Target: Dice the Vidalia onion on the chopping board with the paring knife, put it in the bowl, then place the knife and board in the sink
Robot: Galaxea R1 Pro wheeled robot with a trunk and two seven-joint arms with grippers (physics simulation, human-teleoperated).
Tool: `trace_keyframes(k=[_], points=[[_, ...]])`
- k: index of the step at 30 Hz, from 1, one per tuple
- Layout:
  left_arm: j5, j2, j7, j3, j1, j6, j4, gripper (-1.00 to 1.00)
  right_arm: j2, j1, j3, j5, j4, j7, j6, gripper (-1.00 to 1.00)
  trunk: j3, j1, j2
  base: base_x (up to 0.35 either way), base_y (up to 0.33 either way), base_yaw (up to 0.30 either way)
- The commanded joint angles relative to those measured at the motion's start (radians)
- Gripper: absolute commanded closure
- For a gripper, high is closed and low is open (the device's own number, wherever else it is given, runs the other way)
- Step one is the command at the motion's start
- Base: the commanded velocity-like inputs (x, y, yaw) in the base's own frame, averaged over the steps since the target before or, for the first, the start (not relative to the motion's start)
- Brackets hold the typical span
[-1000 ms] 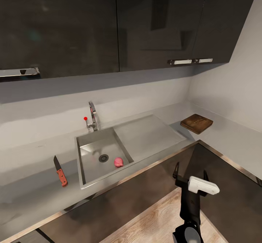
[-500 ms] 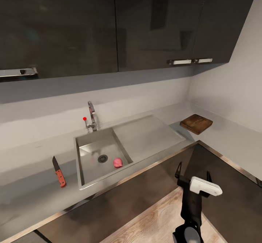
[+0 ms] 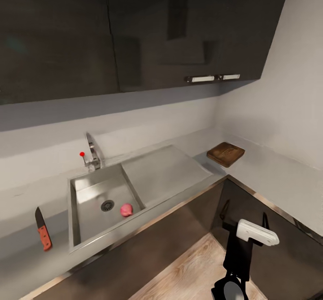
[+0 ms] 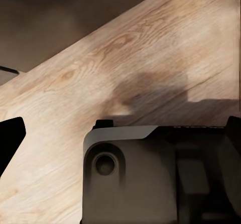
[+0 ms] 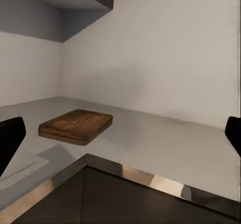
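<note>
Head view, onion: the Vidalia onion (image 3: 126,209), a small pinkish-red ball, lies in the basin of the sink (image 3: 80,228) just beside the round drain, well apart from the right gripper (image 3: 243,214).
Head view, right gripper: raised in front of the dark lower cabinets at the corner, its two dark fingers spread apart with nothing between them.
Head view, knife: the paring knife (image 3: 42,229), dark blade and red-orange handle, lies flat on the countertop (image 3: 269,174) on the far side of the sink from the gripper.
Head view, board: the chopping board (image 3: 225,153), dark brown wood, sits in the countertop's corner beyond the drainboard.
Head view, room: glossy grey worktop, grey steel sink with a chrome tap (image 3: 93,152) and red knob, dark wall cabinets above, pale wooden floor below.
Left wrist view: the left gripper (image 4: 120,133) hangs over wood-grain floor (image 4: 150,48); its fingertips (image 4: 10,138) show at opposite edges, wide apart and holding nothing, with a grey part of the robot beneath.
Right wrist view: the chopping board (image 5: 75,125) lies ahead on the grey countertop (image 5: 165,143) against pale walls; fingertips (image 5: 9,141) stand far apart, empty.
</note>
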Motion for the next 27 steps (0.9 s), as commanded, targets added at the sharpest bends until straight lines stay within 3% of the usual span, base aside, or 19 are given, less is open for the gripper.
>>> trace_keyframes(k=[1,10,15,24,26,27], points=[[-0.011,-0.001,0.0,0.005,0.0,-0.002,-0.002,-1.0,0.0,0.0,0.0,0.004,0.0,-0.005,-0.001,-1.0,-0.001,0.001,-0.002,0.033,-0.045,-0.133],[-0.01,-0.001,0.0,0.005,0.0,-0.002,-0.003,-1.0,0.001,0.0,-0.004,0.005,0.0,-0.014,0.006,-1.0,0.0,0.001,-0.002,0.005,-0.007,-0.02],[-0.01,-0.001,0.0,0.005,0.0,-0.002,-0.001,-1.0,-0.001,0.0,-0.008,0.004,0.0,-0.004,0.048,-1.0,0.0,0.001,-0.002,0.0,0.0,0.0],[-0.01,-0.003,0.0,0.003,0.0,-0.002,0.007,-1.0,-0.003,-0.004,-0.02,-0.006,0.0,0.144,0.185,-1.0,0.0,0.001,-0.002,0.0,0.0,0.0],[-0.01,-0.003,0.0,0.003,0.001,-0.002,0.008,-1.0,-0.003,-0.005,-0.052,-0.032,0.0,0.167,0.202,-1.0,0.0,0.001,-0.002,0.0,0.0,0.0],[-0.01,-0.003,0.0,0.002,0.0,-0.002,0.009,-1.0,-0.008,-0.006,-0.078,-0.07,-0.002,0.176,0.202,-1.0,0.0,0.001,-0.002,0.0,0.0,0.0]])
